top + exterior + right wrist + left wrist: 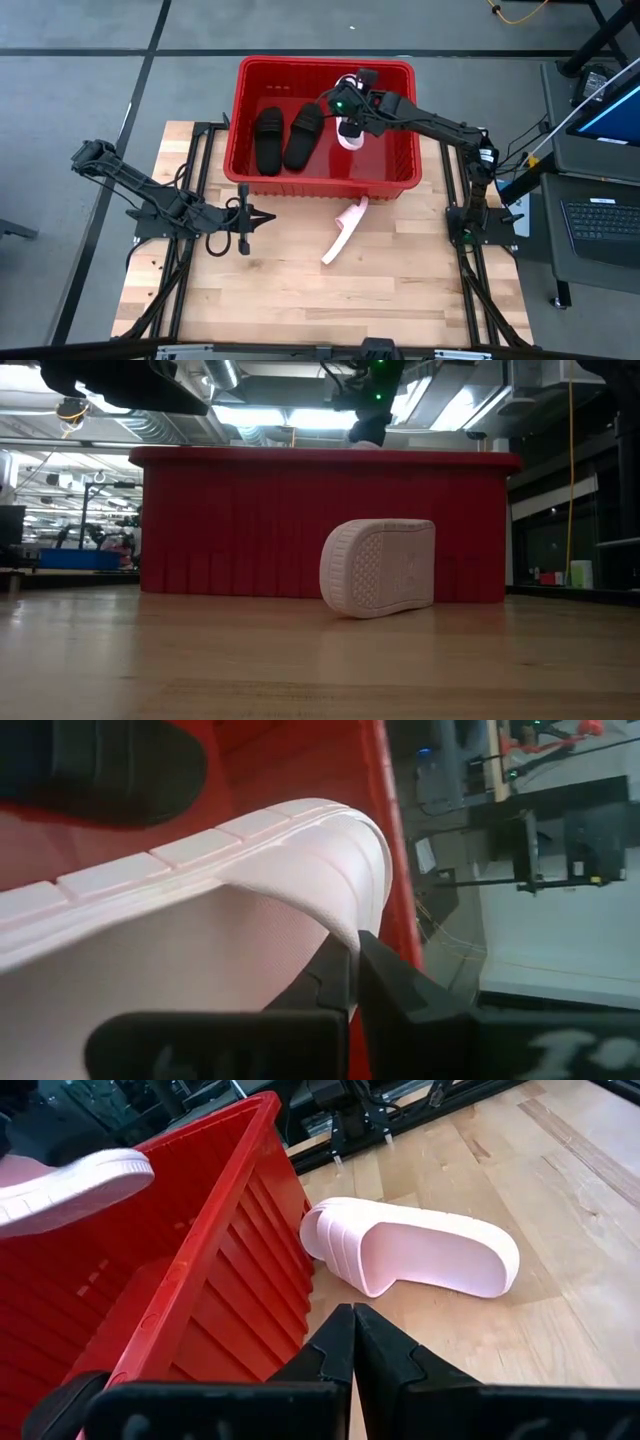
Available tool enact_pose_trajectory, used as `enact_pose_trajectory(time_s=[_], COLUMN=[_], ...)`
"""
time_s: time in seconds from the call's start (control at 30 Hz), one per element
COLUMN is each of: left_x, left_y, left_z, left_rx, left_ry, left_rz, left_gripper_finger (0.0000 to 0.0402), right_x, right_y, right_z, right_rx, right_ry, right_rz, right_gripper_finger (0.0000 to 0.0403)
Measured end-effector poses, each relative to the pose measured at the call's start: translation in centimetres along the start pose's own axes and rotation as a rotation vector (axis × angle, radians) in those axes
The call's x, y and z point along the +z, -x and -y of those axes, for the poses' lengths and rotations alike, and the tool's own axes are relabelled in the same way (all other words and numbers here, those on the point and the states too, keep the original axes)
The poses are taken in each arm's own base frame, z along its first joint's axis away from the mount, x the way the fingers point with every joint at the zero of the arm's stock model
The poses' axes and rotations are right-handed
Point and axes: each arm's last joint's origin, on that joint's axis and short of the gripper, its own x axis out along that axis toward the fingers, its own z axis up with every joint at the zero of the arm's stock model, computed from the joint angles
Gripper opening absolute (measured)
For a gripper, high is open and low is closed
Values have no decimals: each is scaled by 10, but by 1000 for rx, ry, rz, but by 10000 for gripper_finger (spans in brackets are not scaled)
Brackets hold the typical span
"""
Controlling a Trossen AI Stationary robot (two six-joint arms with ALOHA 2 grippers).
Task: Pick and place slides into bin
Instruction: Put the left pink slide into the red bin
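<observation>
The red bin (325,75) stands at the table's far middle. Two black slides (286,138) lie side by side on its floor, left of centre. My right gripper (350,108) hangs over the bin's middle, shut on a pale pink slide (350,137). A second pink slide (342,230) stands on its long side edge on the table, sole (378,568) toward the near edge, one end close to the bin's near wall. My left gripper (264,216) is shut on nothing, held above the table left of that slide. My right gripper pinches the edge of the pink slide's wide strap (340,925) between its two fingers (325,982). The fingers slant down from the table's right. The slide (60,1185) hangs lifted clear above the bin's floor.
The bin's near wall (320,525) rises between the table slide and the bin's inside. Bare wooden tabletop (400,270) lies near and right of the table slide. Black frame rails (185,280) run along both sides of the table.
</observation>
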Motion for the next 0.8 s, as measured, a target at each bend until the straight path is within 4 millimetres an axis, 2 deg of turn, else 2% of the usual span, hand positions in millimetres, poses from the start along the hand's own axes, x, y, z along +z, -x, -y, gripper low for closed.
enact_pose_trajectory(time_s=[0.5,0.63,0.8], left_x=[0,0,0], left_y=[0,0,0], left_z=[0,0,0], left_rx=[0,0,0], left_ry=[0,0,0], left_rz=[0,0,0], left_gripper_finger=[4,1,7], right_x=[-20,-17,-15], right_y=[-44,-49,-53], right_z=[-18,-14,-7], right_rx=[51,104,70], right_ry=[-16,-65,-110], right_rz=[-66,0,30], right_gripper_finger=[10,10,10])
